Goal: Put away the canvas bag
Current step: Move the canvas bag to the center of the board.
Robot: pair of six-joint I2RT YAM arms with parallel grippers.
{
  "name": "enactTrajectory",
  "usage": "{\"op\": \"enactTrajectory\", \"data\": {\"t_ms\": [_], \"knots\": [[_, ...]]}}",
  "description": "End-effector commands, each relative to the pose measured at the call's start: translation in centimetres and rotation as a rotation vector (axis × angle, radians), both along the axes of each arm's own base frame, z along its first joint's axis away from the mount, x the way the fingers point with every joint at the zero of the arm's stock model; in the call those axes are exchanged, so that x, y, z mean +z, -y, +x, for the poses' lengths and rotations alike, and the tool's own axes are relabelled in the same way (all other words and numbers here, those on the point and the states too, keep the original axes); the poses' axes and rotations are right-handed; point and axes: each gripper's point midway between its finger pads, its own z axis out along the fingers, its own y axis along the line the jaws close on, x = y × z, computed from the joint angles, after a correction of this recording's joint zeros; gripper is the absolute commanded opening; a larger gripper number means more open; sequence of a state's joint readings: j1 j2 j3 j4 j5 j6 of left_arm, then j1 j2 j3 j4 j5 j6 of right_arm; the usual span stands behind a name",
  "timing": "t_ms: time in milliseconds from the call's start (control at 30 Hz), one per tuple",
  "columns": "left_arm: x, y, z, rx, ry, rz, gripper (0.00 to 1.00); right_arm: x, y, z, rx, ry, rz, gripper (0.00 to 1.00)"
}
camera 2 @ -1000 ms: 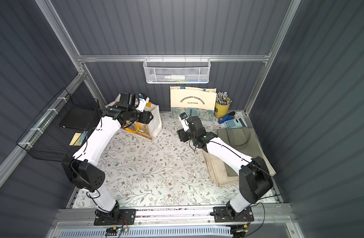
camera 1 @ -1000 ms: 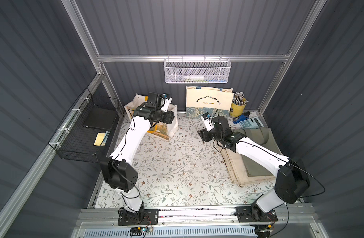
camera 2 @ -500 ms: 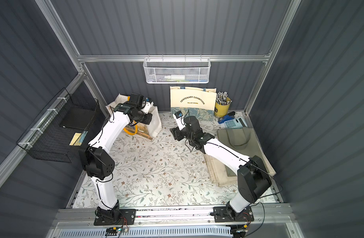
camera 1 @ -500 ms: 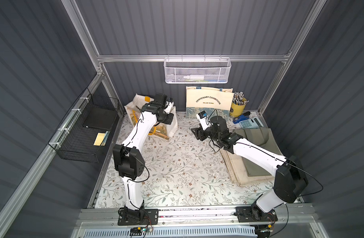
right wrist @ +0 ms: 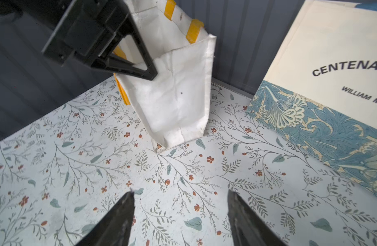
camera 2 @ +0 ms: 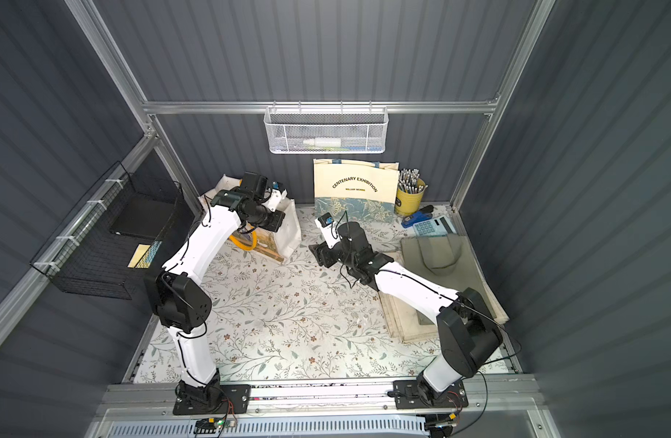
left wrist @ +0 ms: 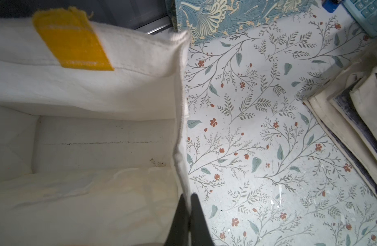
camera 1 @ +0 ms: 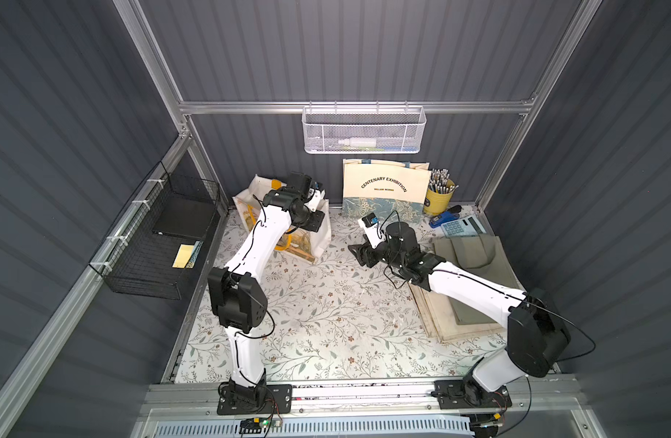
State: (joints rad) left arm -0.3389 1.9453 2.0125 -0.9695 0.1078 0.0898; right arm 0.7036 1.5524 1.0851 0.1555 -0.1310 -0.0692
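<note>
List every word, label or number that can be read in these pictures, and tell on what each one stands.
"CENTENARY EXHIBITION": on the cream tote bag that leans on the back wall.
"WILLIAM MORRIS": in smaller letters, under it on the same bag.
Dark label on the yellow pen cup: too small to read.
Keys of the calculator: too small to read.

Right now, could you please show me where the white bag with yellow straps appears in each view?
Top view: white bag at the back left.
Top view: same place.
Left wrist: its open mouth, rim pinched by the left gripper.
Right wrist: upright beyond the open right gripper.
Shared landmark: the printed bag.
</note>
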Motion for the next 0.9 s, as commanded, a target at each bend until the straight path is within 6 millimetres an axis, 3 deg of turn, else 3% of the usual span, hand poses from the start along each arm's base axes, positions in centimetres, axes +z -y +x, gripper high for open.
{"op": "enactTrajectory", "data": {"t_ms": [0, 233, 333, 600, 867], "knots": [[1.3, 2.1, -3.4, -0.059, -0.035, -0.023, 0.00, 2.2, -0.4, -1.0, 0.043, 0.083, 0.064, 0.84], [1.8, 4.6, -5.7, -0.089, -0.055, -0.044, 0.00, 1.5, 1.4, -0.7, -0.045, 0.066, 0.020, 0.95], [2.1, 5.6, -6.7, -0.099, -0.069, -0.077, 0.00, 1.6, 2.1, -0.8, -0.075, 0.066, 0.021, 0.96], [2.6, 8.9, -10.3, -0.132, -0.095, -0.147, 0.00, -0.4, 3.6, -2.2, -0.090, 0.028, -0.004, 0.96], [3.0, 10.3, -12.6, -0.159, -0.107, -0.162, 0.00, -4.4, 5.7, -2.8, -0.091, 0.011, -0.047, 0.95]]}}
